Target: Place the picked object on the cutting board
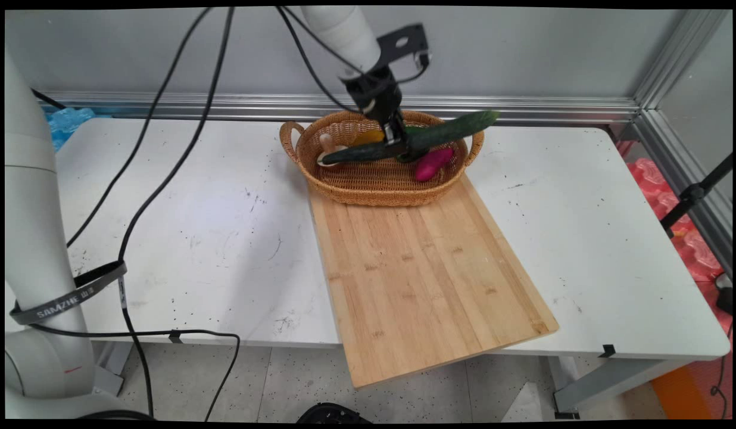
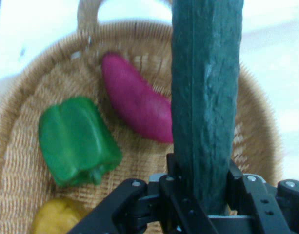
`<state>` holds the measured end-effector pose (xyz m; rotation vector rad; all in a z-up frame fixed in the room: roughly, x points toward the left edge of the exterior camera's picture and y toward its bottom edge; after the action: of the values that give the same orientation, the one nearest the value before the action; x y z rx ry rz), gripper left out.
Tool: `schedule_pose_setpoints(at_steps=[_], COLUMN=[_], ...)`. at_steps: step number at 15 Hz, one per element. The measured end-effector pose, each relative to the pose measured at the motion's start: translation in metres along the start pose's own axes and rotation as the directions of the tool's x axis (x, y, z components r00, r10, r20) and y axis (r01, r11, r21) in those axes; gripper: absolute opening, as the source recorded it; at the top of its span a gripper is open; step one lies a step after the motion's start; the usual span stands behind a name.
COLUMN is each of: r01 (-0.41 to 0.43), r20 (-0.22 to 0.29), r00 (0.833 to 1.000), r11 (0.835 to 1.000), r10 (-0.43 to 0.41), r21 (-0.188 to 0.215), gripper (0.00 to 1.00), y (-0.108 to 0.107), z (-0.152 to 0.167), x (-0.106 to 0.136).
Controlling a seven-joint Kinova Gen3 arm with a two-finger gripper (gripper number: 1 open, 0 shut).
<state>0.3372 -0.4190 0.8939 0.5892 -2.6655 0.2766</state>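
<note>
Cucumber (image 1: 415,140) sits clamped mid-length in my gripper (image 2: 205,187) above the basket (image 1: 368,185); looks stiff, bumpy, likely slippery, so centre hold suits.

Bare wooden board (image 1: 427,280) on white table (image 1: 225,238)

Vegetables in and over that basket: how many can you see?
5. The cucumber is held in the fingers above the basket. Inside lie a purple sweet potato, a green pepper, a yellow one and a pale mushroom-like piece. More may be hidden.
</note>
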Motion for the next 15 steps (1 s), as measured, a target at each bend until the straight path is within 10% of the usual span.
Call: schedule_pose_setpoints(at_steps=[15], r01=[0.165], r20=[-0.074], r00=[0.983], r11=[0.986], r10=[-0.166], r21=[-0.025], gripper=[0.00], y=[0.084], z=[-0.079], x=[0.058])
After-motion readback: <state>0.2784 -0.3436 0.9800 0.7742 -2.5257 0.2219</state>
